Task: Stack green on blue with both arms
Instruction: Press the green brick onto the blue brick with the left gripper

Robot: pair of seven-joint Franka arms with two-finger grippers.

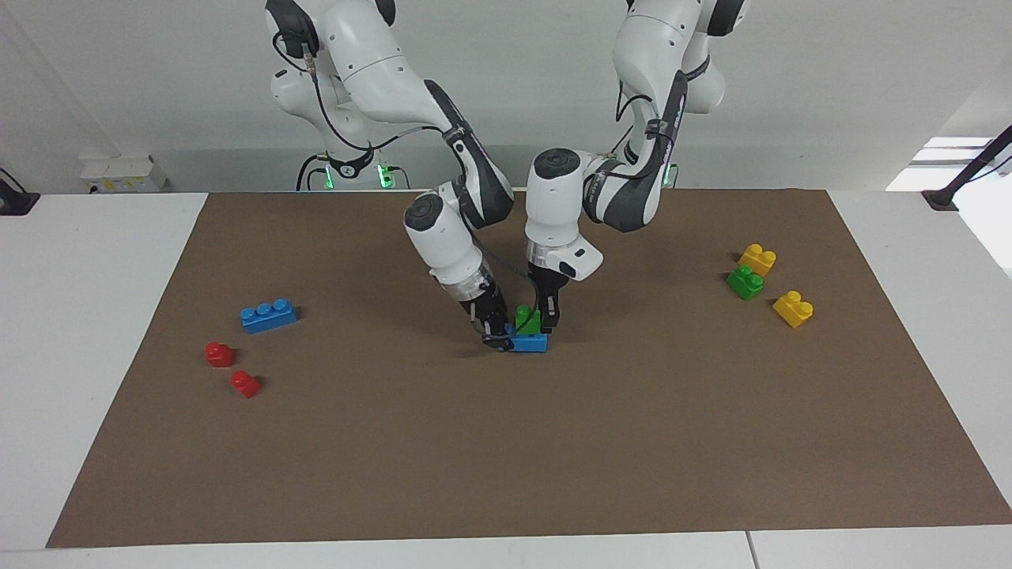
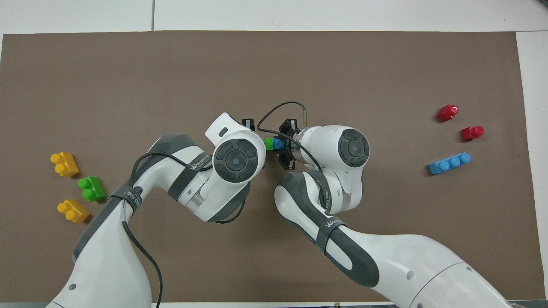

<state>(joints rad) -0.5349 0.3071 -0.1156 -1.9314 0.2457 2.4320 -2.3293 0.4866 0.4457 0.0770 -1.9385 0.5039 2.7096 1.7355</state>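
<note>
Right arm (image 1: 443,142): bent down from its base, forearm slanting toward mid-mat, wrist tilted, right gripper (image 1: 498,336) low at the mat. Left arm (image 1: 632,158): elbow folded, last link near vertical, left gripper (image 1: 548,320) pointing straight down, just beside the right one.

Between the two grippers: blue three-stud brick (image 1: 528,343) flat on the brown mat (image 1: 553,442), long axis running from the right arm's end of the table toward the left arm's, studs up. On top of it: green two-stud brick (image 1: 526,319), upright, studs up, over the blue brick's middle and the end nearer the left gripper. From overhead, only slivers of green (image 2: 268,143) and blue (image 2: 278,143) visible side by side between the two wrists.

Right gripper: closed on the end of the blue brick. Left gripper: closed on the green brick, fingertips down alongside it.

Well apart toward the right arm's end: second blue brick (image 1: 269,315) and two red one-stud bricks (image 1: 219,353) (image 1: 245,384). Well apart toward the left arm's end: second green brick (image 1: 745,281), between two yellow bricks (image 1: 757,258) (image 1: 793,308).
</note>
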